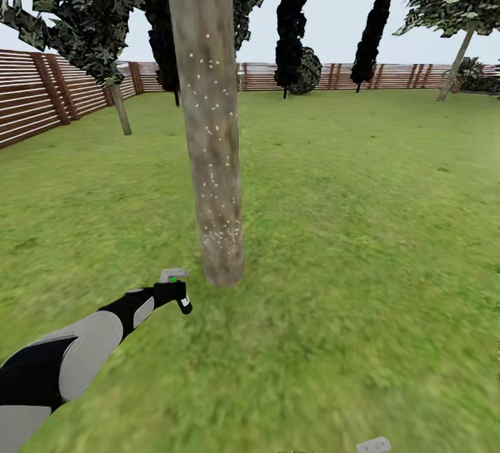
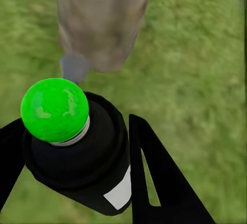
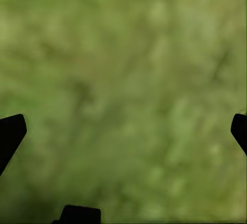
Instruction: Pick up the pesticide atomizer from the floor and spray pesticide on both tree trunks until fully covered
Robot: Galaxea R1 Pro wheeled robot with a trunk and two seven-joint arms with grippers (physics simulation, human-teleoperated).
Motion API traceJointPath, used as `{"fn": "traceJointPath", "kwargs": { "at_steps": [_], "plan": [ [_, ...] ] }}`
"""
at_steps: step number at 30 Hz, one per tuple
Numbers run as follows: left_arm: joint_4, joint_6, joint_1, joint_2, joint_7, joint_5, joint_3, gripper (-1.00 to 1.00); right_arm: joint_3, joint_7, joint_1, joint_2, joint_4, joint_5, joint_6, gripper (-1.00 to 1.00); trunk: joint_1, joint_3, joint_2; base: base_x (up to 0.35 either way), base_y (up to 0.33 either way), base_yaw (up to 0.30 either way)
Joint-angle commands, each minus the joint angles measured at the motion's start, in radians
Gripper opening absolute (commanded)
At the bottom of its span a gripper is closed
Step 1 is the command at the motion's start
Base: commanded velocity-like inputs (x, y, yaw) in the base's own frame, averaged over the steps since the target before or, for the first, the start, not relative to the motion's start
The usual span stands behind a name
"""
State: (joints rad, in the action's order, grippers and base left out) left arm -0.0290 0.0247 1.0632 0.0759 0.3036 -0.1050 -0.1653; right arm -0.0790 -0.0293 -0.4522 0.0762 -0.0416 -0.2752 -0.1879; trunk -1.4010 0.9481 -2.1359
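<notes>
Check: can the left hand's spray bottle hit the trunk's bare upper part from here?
Probably yes. The left hand holds the spray bottle low near the trunk; only grass lies between, though the arm would need raising.

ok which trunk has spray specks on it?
The thick near trunk just ahead of the left gripper holding the atomizer: white specks dot it. The far-left and leaning far-right trunks show none.
</notes>
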Motion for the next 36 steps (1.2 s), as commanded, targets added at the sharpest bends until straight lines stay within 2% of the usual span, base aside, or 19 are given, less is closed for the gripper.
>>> {"fn": "traceJointPath", "kwargs": {
  "at_steps": [1, 9, 18, 29, 36],
  "plan": [
    [-0.002, 0.003, 0.0, 0.001, 0.005, -0.01, -0.01, -1.0, -0.008, -0.001, -0.002, 0.001, -0.004, -0.007, -0.007, 1.0, 0.0, 0.001, 0.0, 0.0, 0.35, -0.291],
    [-0.002, 0.003, 0.0, 0.001, 0.006, -0.01, -0.01, -1.0, -0.008, -0.001, -0.002, 0.001, -0.004, -0.007, -0.007, 1.0, 0.0, 0.001, 0.0, 0.0, 0.35, -0.28],
    [-0.002, 0.003, 0.0, 0.001, 0.005, -0.01, -0.01, -1.0, -0.008, -0.001, -0.002, 0.001, -0.004, -0.007, -0.007, 1.0, 0.0, 0.001, 0.0, 0.0, 0.35, -0.093],
    [-0.002, 0.003, 0.0, 0.001, 0.005, -0.01, -0.01, -1.0, -0.008, -0.001, -0.002, 0.001, -0.004, -0.007, -0.007, 1.0, 0.0, 0.001, 0.0, 0.0, 0.35, -0.284],
    [-0.002, 0.003, 0.0, 0.001, 0.005, -0.01, -0.01, -1.0, -0.008, -0.001, -0.002, 0.001, -0.004, -0.007, -0.007, 1.0, 0.0, 0.001, 0.0, 0.0, 0.35, -0.099]
  ]
}}
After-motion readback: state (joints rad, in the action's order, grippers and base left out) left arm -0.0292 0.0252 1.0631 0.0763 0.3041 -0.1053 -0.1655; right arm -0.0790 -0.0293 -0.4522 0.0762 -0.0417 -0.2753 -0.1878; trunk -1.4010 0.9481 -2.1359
